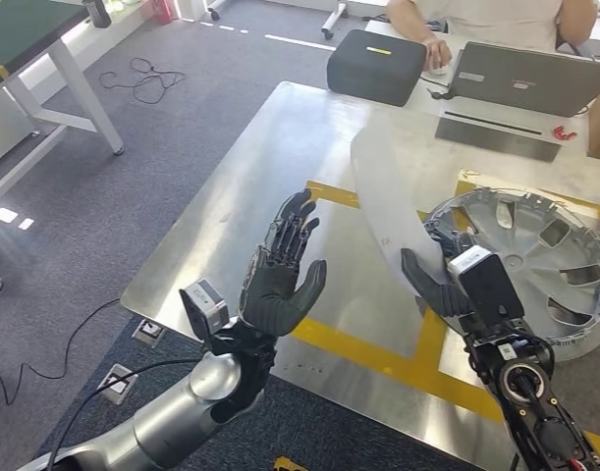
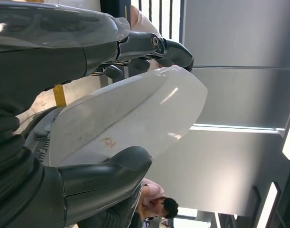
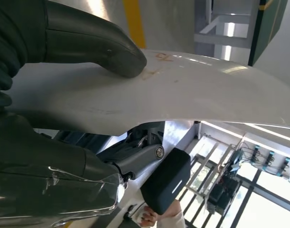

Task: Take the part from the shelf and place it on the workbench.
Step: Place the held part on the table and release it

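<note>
The part is a long, curved white panel (image 1: 384, 194). My right hand (image 1: 439, 277) grips its lower end and holds it tilted above the metal workbench (image 1: 282, 147). In the right wrist view my thumb (image 3: 97, 43) presses on the white panel (image 3: 208, 90) and the dark fingers wrap under it. My left hand (image 1: 283, 277) is raised over the bench's near edge, left of the panel and apart from it, fingers spread and empty. The left wrist view looks past that hand's thumb (image 2: 100, 180) at the panel (image 2: 136, 114).
A silver wheel cover (image 1: 552, 265) lies on the bench at right, close behind my right hand. Yellow tape lines (image 1: 355, 348) mark the benchtop. At the far edge are a black case (image 1: 376, 66), a laptop (image 1: 526, 78) and a seated person (image 1: 497, 15). Grey floor with cables lies to the left.
</note>
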Tool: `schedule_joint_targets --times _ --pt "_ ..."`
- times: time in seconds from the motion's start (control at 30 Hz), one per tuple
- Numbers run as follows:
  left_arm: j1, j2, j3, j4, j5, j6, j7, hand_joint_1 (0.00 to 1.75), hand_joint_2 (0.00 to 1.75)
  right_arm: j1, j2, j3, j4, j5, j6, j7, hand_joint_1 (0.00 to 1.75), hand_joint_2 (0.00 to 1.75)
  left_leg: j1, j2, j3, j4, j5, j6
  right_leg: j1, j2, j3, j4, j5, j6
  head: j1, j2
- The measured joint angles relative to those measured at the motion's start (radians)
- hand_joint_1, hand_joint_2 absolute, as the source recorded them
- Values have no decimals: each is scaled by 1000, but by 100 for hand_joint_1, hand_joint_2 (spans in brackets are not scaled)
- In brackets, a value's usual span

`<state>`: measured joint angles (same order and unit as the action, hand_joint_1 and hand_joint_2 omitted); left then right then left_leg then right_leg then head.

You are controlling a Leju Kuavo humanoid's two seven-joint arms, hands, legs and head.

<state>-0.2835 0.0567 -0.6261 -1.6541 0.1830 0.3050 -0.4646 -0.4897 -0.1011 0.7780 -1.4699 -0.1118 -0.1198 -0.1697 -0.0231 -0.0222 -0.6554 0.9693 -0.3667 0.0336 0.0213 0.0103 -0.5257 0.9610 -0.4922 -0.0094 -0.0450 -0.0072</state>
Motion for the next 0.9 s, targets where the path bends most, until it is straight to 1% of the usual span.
schedule_joint_targets --times 0.1,0.17,0.27,0.47,0.63,0.77,0.83,0.9 --pt "-2 0 0 3 10 -1 -2 0 175 -5 8 8 24 2 10 -2 175 175 0 0 0 0 0 0 0 0 0 0 0 -1 0 0" --pt "-6 -1 0 7 29 -6 -4 0 175 -21 23 21 65 10 28 -14 175 175 0 0 0 -1 0 -1 0 1 0 0 0 -1 0 0" --pt "-14 -5 0 16 51 -16 -12 0 175 -50 58 50 153 26 55 -42 175 175 0 0 1 -1 0 -1 0 1 0 0 -1 -1 0 0" --pt "-31 -17 -4 37 63 -26 -33 0 175 -100 139 103 336 45 77 -95 175 175 0 0 1 -1 0 -1 0 0 1 0 -1 -1 0 0" --pt "-39 -21 -16 55 80 -10 -36 0 175 -132 201 142 457 61 84 -109 175 175 0 0 1 -1 -1 -1 0 0 0 0 -1 -2 0 0" --pt "-40 -23 -16 71 101 -12 -40 0 175 -142 227 160 528 62 74 -109 0 0 0 0 1 -1 -1 -1 0 0 0 0 -1 -2 0 0" --pt "-42 -24 -16 80 99 -13 -45 0 175 -148 233 166 561 62 70 -109 0 0 0 0 1 -1 -1 -1 0 1 0 0 -1 -2 0 0" --pt "-46 -25 -16 90 98 -13 -51 0 87 -156 239 173 594 61 69 -108 0 0 0 0 1 -1 -1 -1 0 1 0 0 -1 -2 0 0"
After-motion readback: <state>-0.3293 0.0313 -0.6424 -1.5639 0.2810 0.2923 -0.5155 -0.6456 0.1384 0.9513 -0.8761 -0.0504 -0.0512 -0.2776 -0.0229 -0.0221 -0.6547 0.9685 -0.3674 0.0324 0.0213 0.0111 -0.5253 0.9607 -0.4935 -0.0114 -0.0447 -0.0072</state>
